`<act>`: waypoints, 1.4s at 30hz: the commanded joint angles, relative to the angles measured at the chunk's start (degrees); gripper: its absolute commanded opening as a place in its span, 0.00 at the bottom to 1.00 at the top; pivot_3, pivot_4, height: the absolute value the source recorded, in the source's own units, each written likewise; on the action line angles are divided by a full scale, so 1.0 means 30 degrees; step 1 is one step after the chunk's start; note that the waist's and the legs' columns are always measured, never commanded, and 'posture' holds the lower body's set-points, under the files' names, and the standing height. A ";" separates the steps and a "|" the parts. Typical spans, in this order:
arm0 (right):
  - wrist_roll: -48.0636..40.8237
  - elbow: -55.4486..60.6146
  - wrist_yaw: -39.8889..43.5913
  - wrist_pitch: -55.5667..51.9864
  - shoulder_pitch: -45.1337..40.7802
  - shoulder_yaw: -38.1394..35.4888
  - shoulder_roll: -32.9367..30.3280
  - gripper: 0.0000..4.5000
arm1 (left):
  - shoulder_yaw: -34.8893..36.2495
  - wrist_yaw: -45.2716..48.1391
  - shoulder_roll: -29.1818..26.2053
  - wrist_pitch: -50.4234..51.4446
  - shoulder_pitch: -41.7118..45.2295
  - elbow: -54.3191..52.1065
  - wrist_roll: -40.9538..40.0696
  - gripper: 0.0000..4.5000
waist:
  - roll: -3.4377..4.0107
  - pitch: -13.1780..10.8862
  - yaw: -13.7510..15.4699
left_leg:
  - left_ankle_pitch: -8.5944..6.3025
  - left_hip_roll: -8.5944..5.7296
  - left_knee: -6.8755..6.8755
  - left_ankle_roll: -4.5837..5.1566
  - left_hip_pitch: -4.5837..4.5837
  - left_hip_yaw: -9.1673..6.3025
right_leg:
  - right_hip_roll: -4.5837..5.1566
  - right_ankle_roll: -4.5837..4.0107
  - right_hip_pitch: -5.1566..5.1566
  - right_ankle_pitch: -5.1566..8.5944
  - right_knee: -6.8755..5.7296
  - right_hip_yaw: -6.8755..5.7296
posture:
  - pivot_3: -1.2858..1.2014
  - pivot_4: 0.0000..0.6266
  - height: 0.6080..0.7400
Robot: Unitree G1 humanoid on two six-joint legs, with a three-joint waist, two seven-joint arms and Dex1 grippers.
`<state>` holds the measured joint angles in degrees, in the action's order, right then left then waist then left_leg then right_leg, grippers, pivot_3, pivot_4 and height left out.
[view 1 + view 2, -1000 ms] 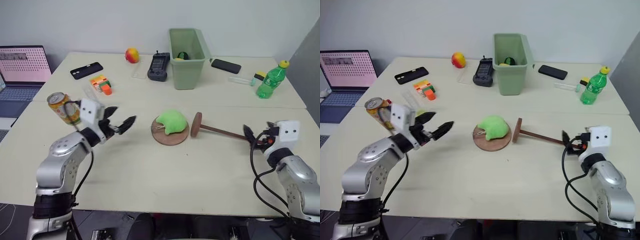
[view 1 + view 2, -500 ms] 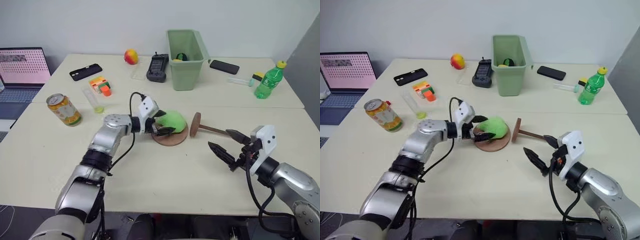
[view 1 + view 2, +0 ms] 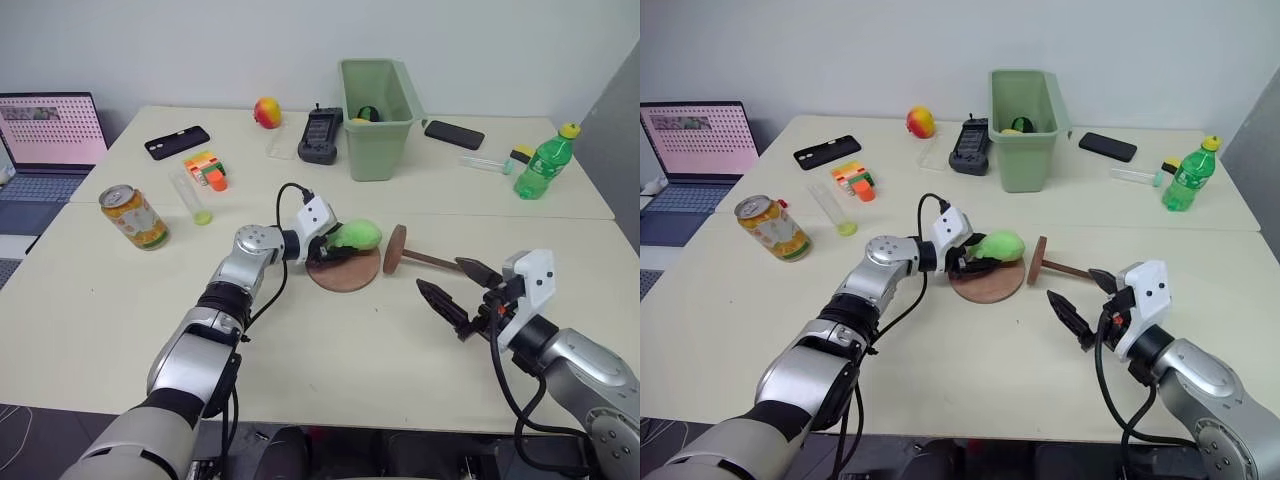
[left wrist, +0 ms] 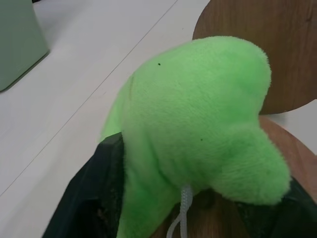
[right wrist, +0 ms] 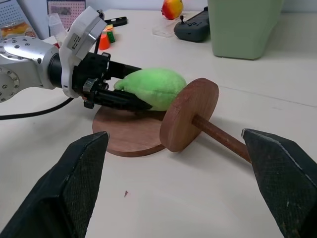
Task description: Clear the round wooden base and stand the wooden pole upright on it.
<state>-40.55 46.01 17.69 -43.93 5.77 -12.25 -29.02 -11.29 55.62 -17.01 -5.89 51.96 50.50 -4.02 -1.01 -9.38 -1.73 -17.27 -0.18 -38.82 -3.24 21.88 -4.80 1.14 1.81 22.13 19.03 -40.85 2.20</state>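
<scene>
- Round wooden base (image 3: 346, 274) is lying flat near desk (image 3: 300, 350) centre, w/ a green plush toy (image 3: 354, 236) sitting over its 12 o'clock half.
- Left gripper (image 3: 978, 262) is reaching in from the base's 9 o'clock side; its jaws are pinching the plush toy, squashing it. In the left wrist view the green fabric is bulging up between the two black fingers (image 4: 94, 198) and a white cord is dangling from it over the base.
- Plush toy looks partly raised, but can't tell if it is clear of the base.
- Wooden pole (image 3: 430, 261) is lying on its side on the desk at the base's 3 o'clock, its end disc standing on edge just beside the base rim, the rod running off toward 4 o'clock.
- Right gripper (image 3: 458, 294) is hovering above the desk near the pole's far end, jaws spread wide, holding nothing; in its wrist view the rod is passing behind the right-hand finger but not touching it.
- Around the desk: drink can (image 3: 132, 216) at 9 o'clock, green bin (image 3: 375, 120) at 12 o'clock, green bottle (image 3: 540, 166) at 2 o'clock, black phone (image 3: 175, 142) at 10 o'clock, laptop (image 3: 45, 140) beyond it at the desk's edge.
</scene>
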 commanded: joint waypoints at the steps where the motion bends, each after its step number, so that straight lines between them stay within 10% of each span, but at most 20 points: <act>1: 0.0128 -0.0125 0.0616 0.0941 0.0015 -0.0168 -0.0106 1.00 | 0.0648 -0.0427 0.0074 -0.0158 0.0244 -0.0749 -0.0120 0.42 | 0.0000 0.0000 -0.0005 | 0.0000 0.0000 0.0000 0.0000 0.0001 0.0001 | 0.0000 0.0000 0.0000 0.0000 0.0000 -0.0001 | 0.52 0.24 1.00; 10: 0.0175 -0.2175 0.2466 0.1552 -0.2125 0.1093 -0.0320 1.00 | 0.4197 -0.2715 -0.2210 0.5439 -0.4529 -1.1494 -0.2757 0.42 | 0.0000 -0.0003 -0.0368 | 0.0001 0.0054 0.0016 0.0000 -0.0010 -0.0097 | -0.0004 0.0000 0.0025 0.0000 -0.0007 0.0031 | 0.52 0.24 1.00; 16: 0.0141 -0.4814 0.4494 0.1603 -0.5717 0.3106 -0.0062 1.00 | 0.9408 -0.8080 -0.2272 1.0884 -1.4291 -2.5966 -0.4272 0.42 | 0.0003 -0.0007 -0.0508 | -0.0003 0.0264 0.0029 0.0000 -0.0024 -0.0083 | 0.0007 -0.0002 0.0035 -0.0001 0.0013 0.0040 | 0.52 0.24 1.00; 21: 0.0220 -0.6463 0.6484 0.1773 -0.7733 0.4412 0.0062 1.00 | 1.2285 -1.1810 0.0053 0.9381 -2.1845 -3.0524 -0.1598 0.42 | -0.0001 -0.0005 -0.0026 | -0.0016 0.0264 0.0020 0.0014 -0.0027 -0.0091 | 0.0020 -0.0006 0.0008 -0.0001 0.0031 0.0018 | 0.52 0.24 1.00; 29: 0.0587 -0.8185 0.7551 0.1903 -0.9811 0.5270 0.0502 1.00 | 1.7012 -1.7407 0.1454 0.8391 -2.1614 -2.6709 -0.0532 0.42 | -0.0027 -0.0015 0.0565 | -0.0021 0.0216 0.0018 0.0023 -0.0182 -0.0105 | 0.0000 -0.0029 -0.0229 -0.0023 0.0137 -0.0048 | 0.52 0.24 1.00; 42: -0.0344 -0.5833 0.7076 0.0355 -0.9796 0.4964 0.0079 1.00 | 1.7405 -1.7206 -0.6109 0.7013 -0.9861 -0.8994 -0.2184 0.42 | -0.0069 -0.0004 0.0354 | -0.0034 0.0230 0.0066 0.0034 -0.0144 -0.0215 | 0.0000 -0.0030 -0.0222 -0.0031 0.0246 -0.0131 | 0.52 0.24 1.00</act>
<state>-39.48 24.24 38.20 -41.78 -23.55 4.24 -27.36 42.34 3.32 -33.10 19.08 19.43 16.33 -10.53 -1.21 -9.40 -0.67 -17.37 0.48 -38.53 -3.14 21.44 -5.42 1.14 1.72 21.47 18.94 -40.02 1.80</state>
